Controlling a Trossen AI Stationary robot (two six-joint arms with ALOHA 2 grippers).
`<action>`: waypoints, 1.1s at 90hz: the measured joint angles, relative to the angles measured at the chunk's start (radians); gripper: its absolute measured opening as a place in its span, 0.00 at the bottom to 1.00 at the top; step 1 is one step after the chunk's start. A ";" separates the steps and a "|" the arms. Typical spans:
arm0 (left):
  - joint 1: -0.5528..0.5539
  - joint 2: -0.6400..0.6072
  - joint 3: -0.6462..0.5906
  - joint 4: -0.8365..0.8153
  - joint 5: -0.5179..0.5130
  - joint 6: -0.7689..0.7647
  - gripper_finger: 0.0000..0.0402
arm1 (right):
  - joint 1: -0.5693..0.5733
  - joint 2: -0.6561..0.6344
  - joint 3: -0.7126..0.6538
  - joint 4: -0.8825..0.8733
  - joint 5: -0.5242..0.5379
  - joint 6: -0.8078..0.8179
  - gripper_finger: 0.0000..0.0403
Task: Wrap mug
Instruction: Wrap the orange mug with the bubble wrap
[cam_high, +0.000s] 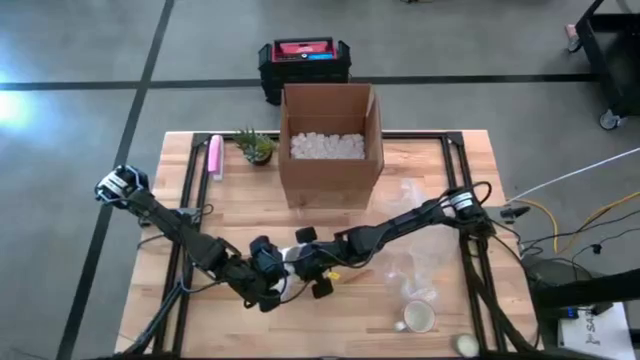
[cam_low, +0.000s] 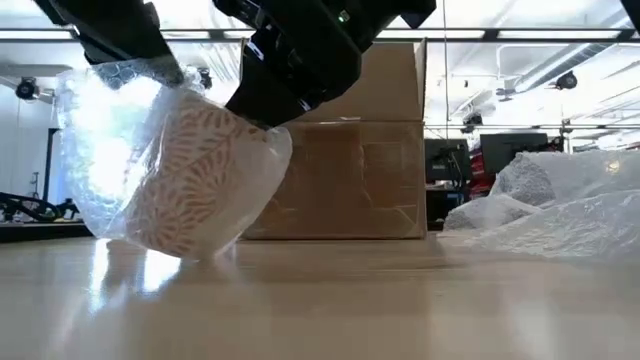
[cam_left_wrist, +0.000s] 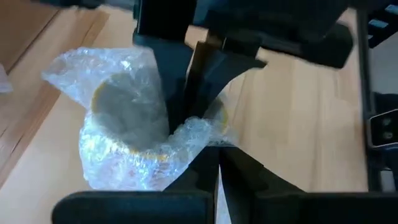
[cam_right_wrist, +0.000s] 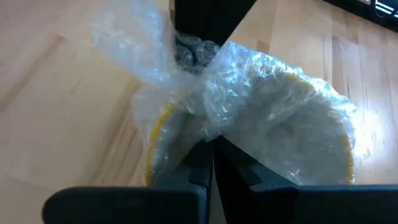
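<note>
Bubble wrap (cam_low: 110, 120) covers the patterned mug (cam_low: 205, 180), which sits tilted on the wooden table (cam_high: 430, 160), its base touching the surface in the low view. I see the mug between my 2 pincers, near the table's front edge, in front of the cardboard box (cam_high: 330, 145).

My left gripper (cam_left_wrist: 211, 162) has its fingers pressed together on a fold of the wrap beside the mug's yellow rim. My right gripper (cam_right_wrist: 208, 149) faces it from the other side, fingers closed on the wrap gathered across the mug's mouth. In the high view both arms meet at that 1 spot.

Outward from the right pincer, loose clear plastic sheet (cam_high: 420, 270) lies toward the table's right side, and a second, pale mug (cam_high: 418, 318) stands near the front right corner. Beyond the left pincer, at the far edge, I see a pink object (cam_high: 214, 157) and a small green plant (cam_high: 256, 146). White packing peanuts (cam_high: 326, 146) fill the box.
</note>
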 joint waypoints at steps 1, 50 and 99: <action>0.000 0.000 0.001 0.000 0.000 0.000 0.00 | 0.000 0.000 0.000 0.000 0.000 0.000 0.01; 0.016 0.033 -0.047 0.032 -0.144 -0.062 0.00 | 0.011 0.006 0.013 -0.002 0.000 0.008 0.01; 0.018 0.045 -0.058 0.014 -0.137 -0.063 0.00 | -0.019 -0.067 0.015 -0.133 0.000 0.047 0.01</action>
